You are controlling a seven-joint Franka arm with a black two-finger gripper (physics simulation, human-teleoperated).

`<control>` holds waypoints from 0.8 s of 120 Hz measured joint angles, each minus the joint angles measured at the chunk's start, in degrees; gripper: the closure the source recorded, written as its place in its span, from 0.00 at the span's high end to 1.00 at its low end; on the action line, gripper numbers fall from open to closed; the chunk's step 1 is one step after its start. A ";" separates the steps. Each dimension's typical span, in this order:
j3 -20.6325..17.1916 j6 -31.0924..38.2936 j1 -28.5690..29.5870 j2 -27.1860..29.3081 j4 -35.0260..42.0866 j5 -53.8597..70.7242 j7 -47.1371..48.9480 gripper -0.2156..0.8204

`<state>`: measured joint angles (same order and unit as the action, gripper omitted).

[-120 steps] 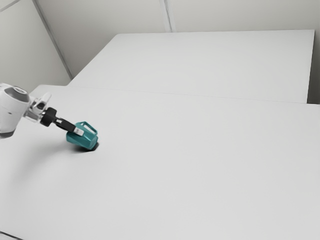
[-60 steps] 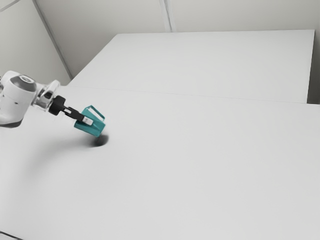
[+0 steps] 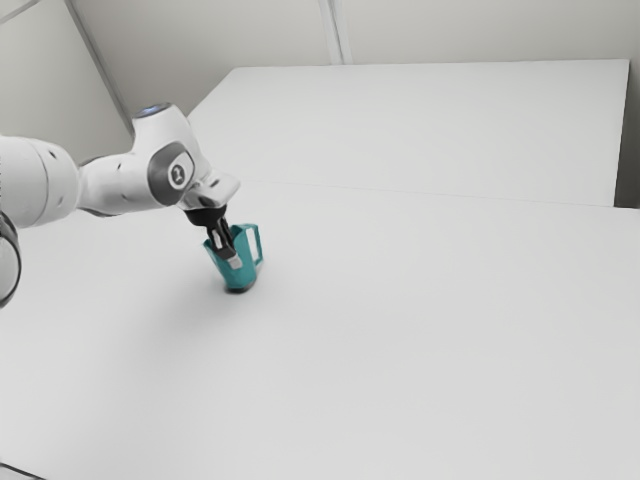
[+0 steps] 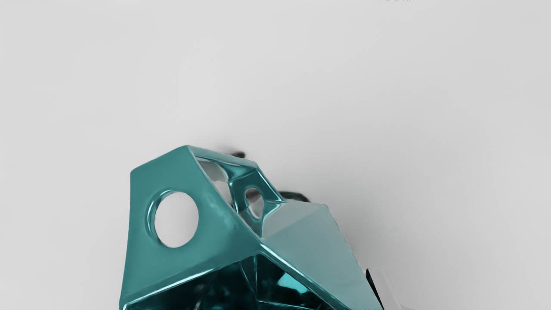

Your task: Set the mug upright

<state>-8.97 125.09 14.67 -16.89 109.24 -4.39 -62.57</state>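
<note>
Since half a second ago, the mug (image 3: pixel 237 276) has been swung from a steep slant to nearly upright and shifted toward the exterior view's right, while the gripper (image 3: pixel 231 259) has been turned to point far more downward. The mug is now placed low over the table (image 3: pixel 420 330), with its mouth up, its base close above or on the surface (which of the two cannot be settled), and its handle (image 3: pixel 260 244) turned toward the exterior view's right.

The mug's wall is judged to be pinched between the fingers; in the wrist view one fingertip (image 4: pixel 382 286) is seen against the outside of the wall, and the other is hidden. The step in hand is judged to be the righting and setting down. For what comes next, any remaining lean should be taken out and the base seated flat before the grip is loosened. The fingers should then be drawn off along the wall, since a sideways drag could tip the mug again.

Behind the table, a pale raised surface (image 3: pixel 430 130) is seen, and a dark cord (image 3: pixel 20 471) is seen at the near corner, both well apart from the mug
</note>
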 joint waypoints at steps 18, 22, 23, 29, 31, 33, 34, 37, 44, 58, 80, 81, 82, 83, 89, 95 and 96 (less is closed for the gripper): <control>0.00 5.28 -3.16 -0.28 0.63 9.18 6.06 0.03; 0.01 6.03 -3.34 -0.32 0.68 10.38 7.28 0.03; 0.01 6.20 -3.37 -0.33 0.68 10.63 7.58 0.03; 0.01 7.19 -3.51 -0.42 0.71 11.98 9.28 0.03; 0.01 7.49 -3.54 -0.46 0.72 12.33 9.81 0.03; 0.01 7.78 -3.56 -0.55 0.72 12.64 10.34 0.03; 0.01 7.92 -3.57 -0.61 0.72 12.78 10.59 0.03; 0.01 8.34 -3.58 -0.86 0.71 13.14 11.34 0.03; 0.01 9.22 -3.60 -1.49 0.67 13.76 12.98 0.03; 0.02 10.39 -3.63 -2.11 0.63 14.42 15.83 0.03; 0.01 10.82 -3.76 -1.82 0.45 14.67 18.88 0.38; 0.01 10.81 -3.77 -1.73 0.44 14.68 18.99 0.40; 0.01 10.81 -3.78 -1.64 0.43 14.68 19.10 0.42; 0.01 10.80 -3.79 -1.56 0.41 14.69 19.21 0.43; 0.02 10.74 -3.87 -1.09 0.30 14.73 19.82 0.51; 0.01 10.67 -3.92 -0.58 0.19 14.74 20.37 0.57; 0.01 10.66 -3.93 -0.47 0.18 14.73 20.46 0.57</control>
<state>-8.96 135.75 10.74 -17.37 109.42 10.34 -42.11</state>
